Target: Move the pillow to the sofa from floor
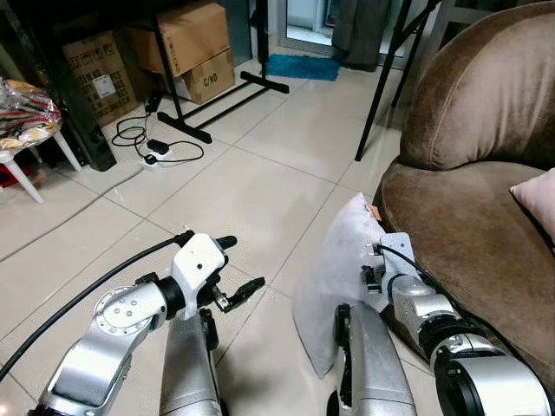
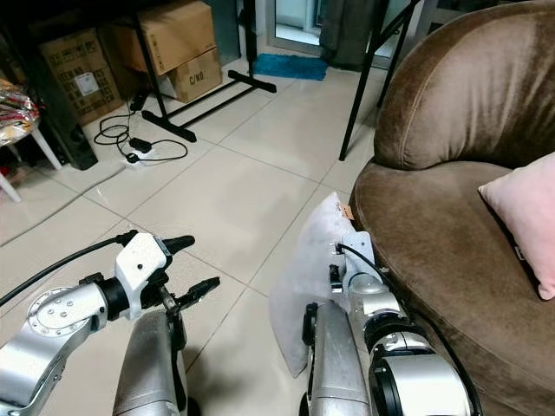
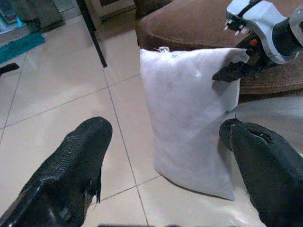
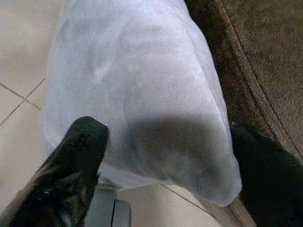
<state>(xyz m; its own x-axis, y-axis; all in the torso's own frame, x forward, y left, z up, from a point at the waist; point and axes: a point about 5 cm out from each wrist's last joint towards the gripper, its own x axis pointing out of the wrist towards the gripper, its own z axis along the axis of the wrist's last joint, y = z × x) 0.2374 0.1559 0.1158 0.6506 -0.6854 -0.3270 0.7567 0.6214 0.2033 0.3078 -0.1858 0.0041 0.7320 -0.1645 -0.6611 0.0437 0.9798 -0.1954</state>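
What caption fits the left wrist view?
Open left claw faces white pillow standing on floor against sofa.

Pillow (image 3: 187,113): smooth white cloth. Sofa (image 1: 473,165): matt brown velvety fabric. Floor (image 1: 234,186): glossy tile. Boxes (image 1: 186,43): cardboard.

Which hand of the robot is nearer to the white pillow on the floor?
The right. The right hand is at the white pillow, its open fingers on either side of the upper edge. The left hand hovers open over the floor tiles, apart from it.
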